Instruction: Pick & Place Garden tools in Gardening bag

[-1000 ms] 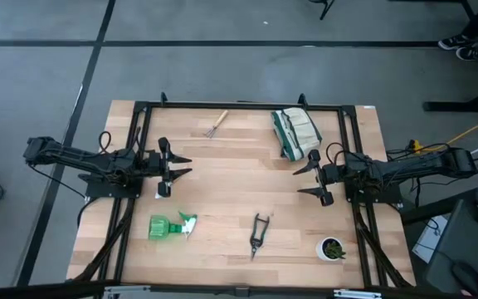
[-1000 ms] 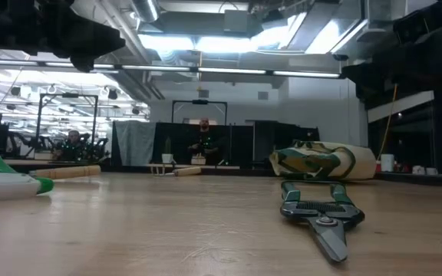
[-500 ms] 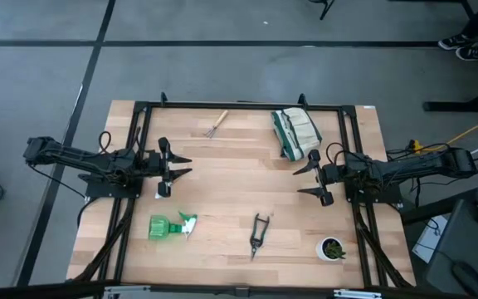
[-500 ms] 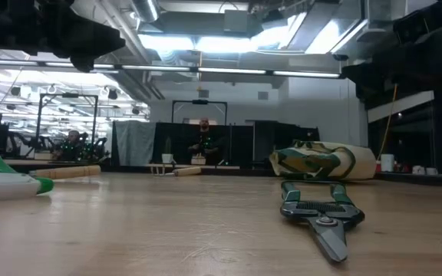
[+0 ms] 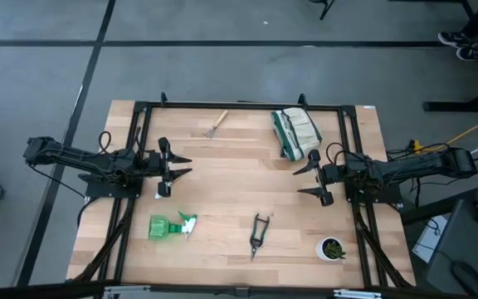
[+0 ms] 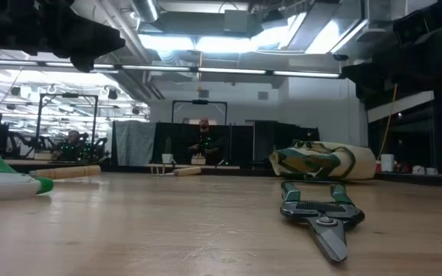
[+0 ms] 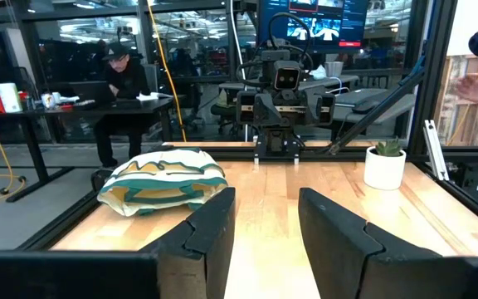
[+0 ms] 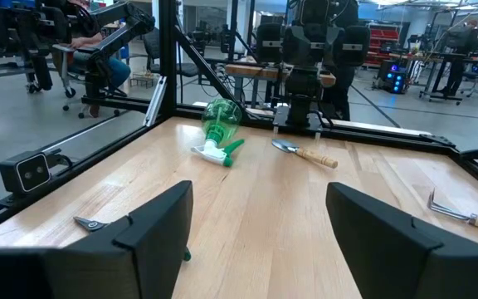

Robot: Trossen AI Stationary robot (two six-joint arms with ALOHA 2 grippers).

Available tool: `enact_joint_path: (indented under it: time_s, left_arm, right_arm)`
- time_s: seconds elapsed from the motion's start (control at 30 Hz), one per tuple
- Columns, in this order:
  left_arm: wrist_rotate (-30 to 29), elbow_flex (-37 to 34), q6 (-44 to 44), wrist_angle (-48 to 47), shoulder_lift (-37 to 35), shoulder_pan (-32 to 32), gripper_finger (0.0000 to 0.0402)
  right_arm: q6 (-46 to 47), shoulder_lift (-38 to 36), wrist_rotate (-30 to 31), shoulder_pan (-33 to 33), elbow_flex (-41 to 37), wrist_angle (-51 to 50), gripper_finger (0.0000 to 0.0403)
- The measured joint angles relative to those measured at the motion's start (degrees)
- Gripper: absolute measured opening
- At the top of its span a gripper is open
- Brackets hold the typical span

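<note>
wooden table (image 5: 222,199) under us, both arms parked at its sides. our left gripper (image 5: 181,164) hovers at the left edge, fingers spread apart with nothing between them; the left wrist view confirms the gap. our right gripper (image 5: 307,178) sits at the right edge facing inward, fingers spread wide, nothing held.

gardening bag (image 5: 295,133) lies slumped on its side at the far right part of the table, cream canvas with green trim, just beyond the right gripper. hand rake (image 5: 215,124) lies at the far edge, left of the bag and well apart from it. green spray bottle (image 5: 171,225) lies on its side near the front left, white trigger toward the middle. pruning shears (image 5: 258,234) lie flat at the front centre, well apart from the bottle. trowel (image 8: 304,152) shows in the right wrist view, on the table near the left arm's base, beside the bottle. small white pot with a plant (image 5: 332,248) stands at the front right corner.

all tools lie outside the bag. a person (image 7: 116,87) sits at a desk beyond the table in the left wrist view.
</note>
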Motion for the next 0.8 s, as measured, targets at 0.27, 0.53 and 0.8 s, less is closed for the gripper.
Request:
enact_joint_path:
  time_s: [0.27,0.53,0.8]
  left_arm:
    - [0.0,0.0,0.0,0.0,0.0,0.0,0.013]
    - [0.0,0.0,0.0,0.0,0.0,0.0,0.013]
    - [0.0,0.0,0.0,0.0,0.0,0.0,0.013]
  right_arm:
    - [0.0,0.0,0.0,0.0,0.0,0.0,0.0282]
    - [0.0,0.0,0.1,1.4,0.0,-0.5,0.0282]
    - [0.0,0.6,0.1,5.1,7.3,-20.5,0.0282]
